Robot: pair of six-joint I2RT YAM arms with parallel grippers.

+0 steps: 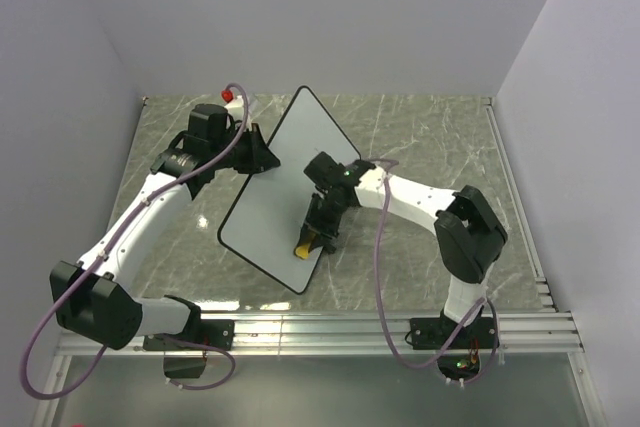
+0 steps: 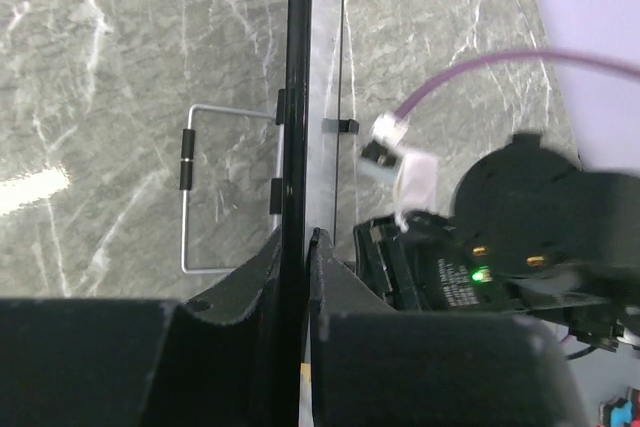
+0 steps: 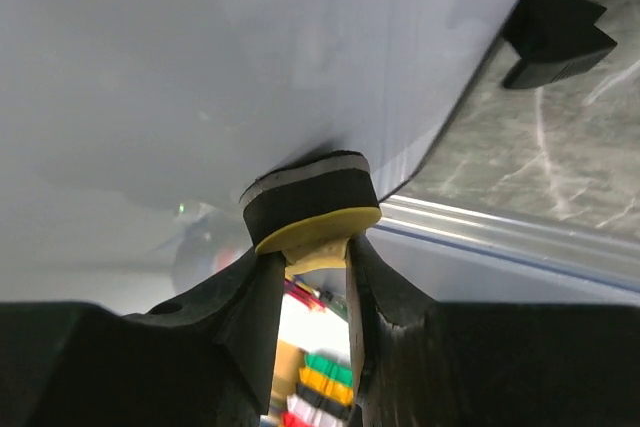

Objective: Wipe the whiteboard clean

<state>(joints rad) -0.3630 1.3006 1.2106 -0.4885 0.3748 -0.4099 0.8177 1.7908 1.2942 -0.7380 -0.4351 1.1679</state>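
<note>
The whiteboard (image 1: 285,182) stood tilted over the marbled worktop (image 1: 430,147), with the left tool (image 1: 262,159) clamped on its left edge. The right tool (image 1: 310,240) gripped a yellow eraser (image 3: 310,209), its dark face pressed against the board near the lower corner.

A grey-green tabletop (image 1: 440,147) with pale marble veining fills the floor of the cell, and the same stone pattern shows in both wrist views. Plain white walls (image 1: 350,17) close it in at the back and on both sides. Ribbed aluminium rails (image 1: 340,329) run across the near edge, and a narrower slotted strip (image 1: 515,187) lines the right side. A small red object (image 1: 228,96) shows near the far left corner, too small to identify.
</note>
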